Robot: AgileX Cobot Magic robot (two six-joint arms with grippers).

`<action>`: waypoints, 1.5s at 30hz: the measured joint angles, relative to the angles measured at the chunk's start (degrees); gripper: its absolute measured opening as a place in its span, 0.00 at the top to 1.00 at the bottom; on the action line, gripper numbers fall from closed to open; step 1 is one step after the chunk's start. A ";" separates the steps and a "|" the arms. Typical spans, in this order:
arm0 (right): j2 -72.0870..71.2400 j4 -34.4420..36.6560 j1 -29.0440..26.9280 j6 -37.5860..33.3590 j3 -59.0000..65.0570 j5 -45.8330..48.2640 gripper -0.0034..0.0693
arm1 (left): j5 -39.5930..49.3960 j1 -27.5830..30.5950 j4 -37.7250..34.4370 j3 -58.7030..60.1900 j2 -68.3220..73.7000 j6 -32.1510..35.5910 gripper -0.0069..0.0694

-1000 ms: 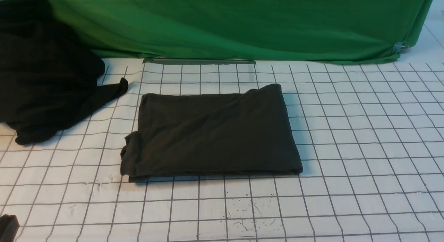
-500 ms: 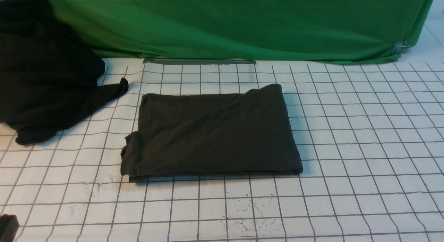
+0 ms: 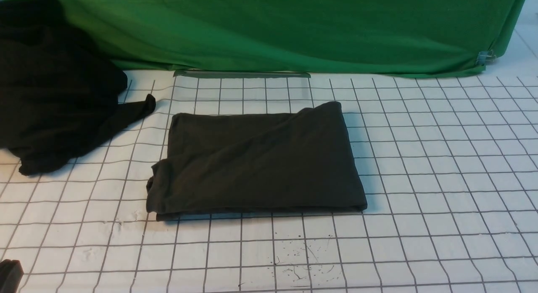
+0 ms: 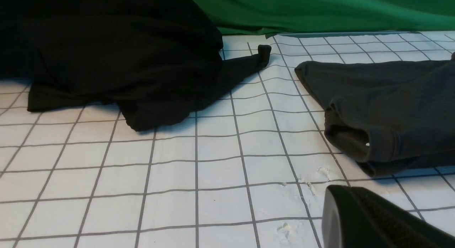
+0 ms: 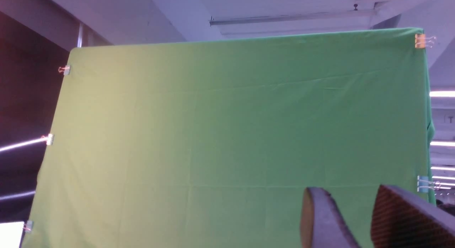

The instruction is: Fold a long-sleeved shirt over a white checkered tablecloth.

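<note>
The left gripper (image 4: 376, 223) shows only as one dark finger low over the checkered cloth, near the front left corner of the folded shirt; its jaws are together, with nothing held. In the front view a dark corner of it (image 3: 9, 276) sits at the lower left edge, touching nothing. The right gripper (image 5: 359, 223) is raised off the table and faces the green cloth (image 5: 231, 134); its two fingers stand apart with a clear gap between them and nothing held.

Just beyond the left finger, the tablecloth (image 4: 177, 177) is white with thin grey lines, slightly rumpled, with small scuffed spots. The shirt (image 3: 256, 158) lies folded into a flat rectangle in the middle of the tablecloth (image 3: 441, 179), its layered edges showing along the near side and at the left corner, where the left wrist view shows a hemmed opening (image 4: 355, 141). No print or label faces up.

To the left, apart from the shirt, a blacker garment (image 3: 54, 87) lies in a loose heap with one end (image 3: 143, 106) stretched toward the shirt. The green cloth (image 3: 294, 28) hangs along the far edge, held by a clip (image 3: 485, 56) at its right corner. A few dark specks (image 3: 298, 259) mark the tablecloth in front of the shirt.
</note>
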 joint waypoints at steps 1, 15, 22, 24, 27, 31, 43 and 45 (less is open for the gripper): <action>0.00 0.00 0.00 -0.12 0.00 0.00 0.64 | 0.00 0.00 0.05 0.00 0.00 0.00 0.91; 0.00 -11.18 0.00 6.15 0.00 14.61 0.62 | 0.00 0.00 0.16 0.00 0.00 -0.18 0.91; 0.05 -11.57 -3.01 6.22 2.51 27.87 0.62 | 0.00 0.00 0.16 0.00 0.00 -0.13 0.91; 0.08 -11.57 -5.51 6.11 4.37 28.17 0.62 | 0.00 0.00 0.16 0.00 0.00 -0.18 0.91; 0.13 -11.91 -12.70 5.39 11.47 27.92 0.62 | 0.00 0.00 0.16 0.00 0.00 -0.18 0.91; 0.13 -12.04 -18.17 4.68 19.21 26.38 0.62 | 0.08 0.00 0.16 0.00 0.00 -0.18 0.91; 0.17 -12.10 -21.79 4.63 21.22 26.67 0.62 | 0.06 0.00 0.16 0.00 -0.08 -0.18 0.91; 0.17 -12.10 -21.79 4.63 21.22 26.67 0.62 | 0.06 0.00 0.16 0.00 -0.08 -0.18 0.91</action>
